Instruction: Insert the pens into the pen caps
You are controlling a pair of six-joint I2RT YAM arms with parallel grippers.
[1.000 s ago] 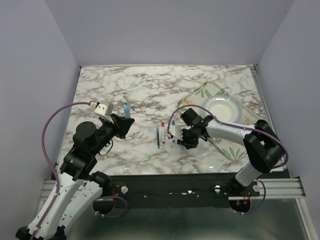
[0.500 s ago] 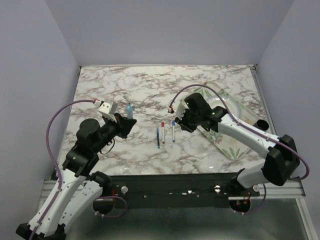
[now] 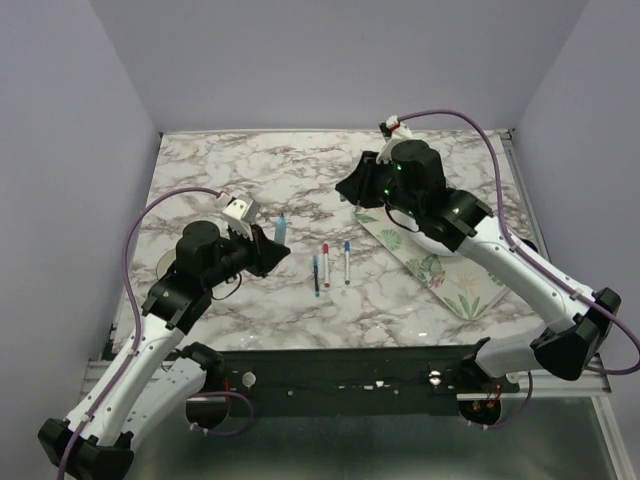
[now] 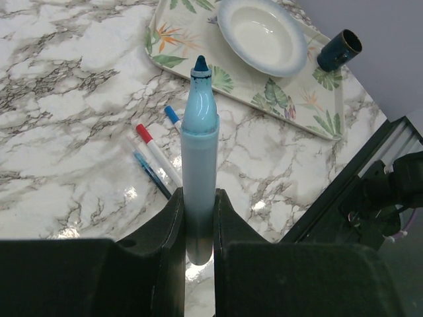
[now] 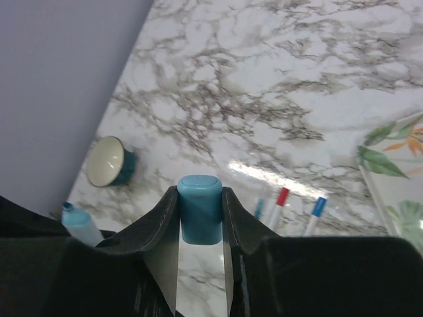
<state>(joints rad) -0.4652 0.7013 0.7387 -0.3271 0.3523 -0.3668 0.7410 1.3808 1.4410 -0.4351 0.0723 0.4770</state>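
Observation:
My left gripper (image 3: pixel 268 250) (image 4: pixel 198 201) is shut on a light blue pen (image 4: pixel 200 132), uncapped, tip pointing away; it also shows in the top view (image 3: pixel 281 228). My right gripper (image 3: pixel 347 190) (image 5: pixel 199 193) is shut on a light blue pen cap (image 5: pixel 199 210), held high above the table's middle, closed end facing away from the camera. Three thin pens lie side by side on the marble: a blue-barrel one (image 3: pixel 316 275) (image 4: pixel 152 175), a red-ended one (image 3: pixel 326 262) (image 4: pixel 156 153) and a blue-ended one (image 3: pixel 346 260) (image 4: pixel 173 117). They also show in the right wrist view (image 5: pixel 281 198).
A floral tray (image 3: pixel 445 275) (image 4: pixel 291 99) lies at the right, holding a white bowl (image 4: pixel 261 33) and a dark round cup (image 4: pixel 339 49). A small teal cup (image 5: pixel 109 160) stands near the table's left side. The table's front rail (image 3: pixel 400 365) runs below the pens.
My right arm has risen from beside the three pens and swung back over the table with the cap. My left arm has moved right with the pen, toward the middle.

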